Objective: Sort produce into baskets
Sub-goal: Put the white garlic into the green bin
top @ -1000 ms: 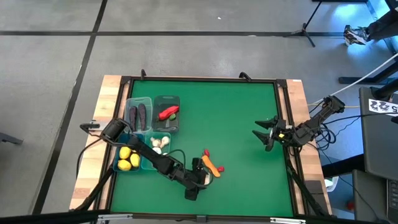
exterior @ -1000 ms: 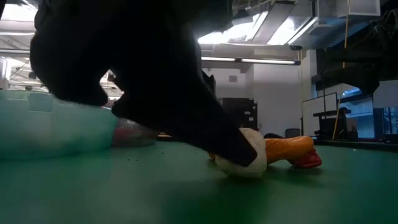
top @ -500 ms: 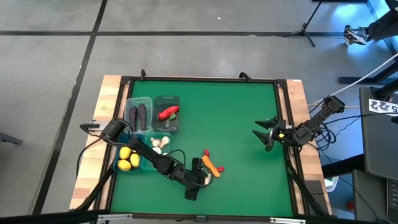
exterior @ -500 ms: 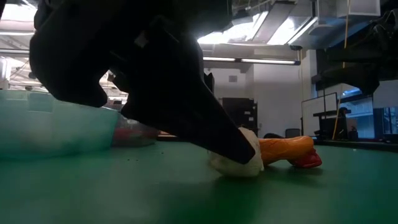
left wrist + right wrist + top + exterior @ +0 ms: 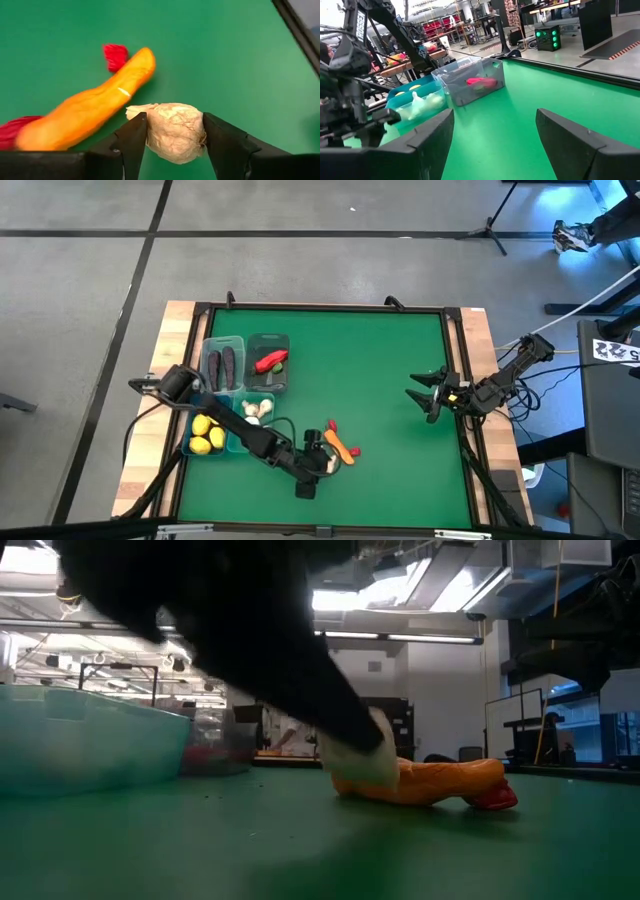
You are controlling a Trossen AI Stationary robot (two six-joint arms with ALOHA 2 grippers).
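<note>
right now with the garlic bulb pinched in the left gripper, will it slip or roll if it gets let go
The garlic bulb looks rounded and lumpy, so released on the mat it would probably wobble briefly rather than roll far. Its papery, wrinkled surface likely gives the left gripper decent friction. It is lifted clear beside the carrot, so it seems light.

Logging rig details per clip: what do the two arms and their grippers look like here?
Both arms are dark, jointed and slim. The left arm carries a thin black cable looping off it near the wrist. Its gripper has two dark, wedge-shaped fingers. The right gripper looks the same, with dark, broad, flat fingers, and a small yellow-white marking shows at its wrist. Cables trail behind the right arm.
</note>
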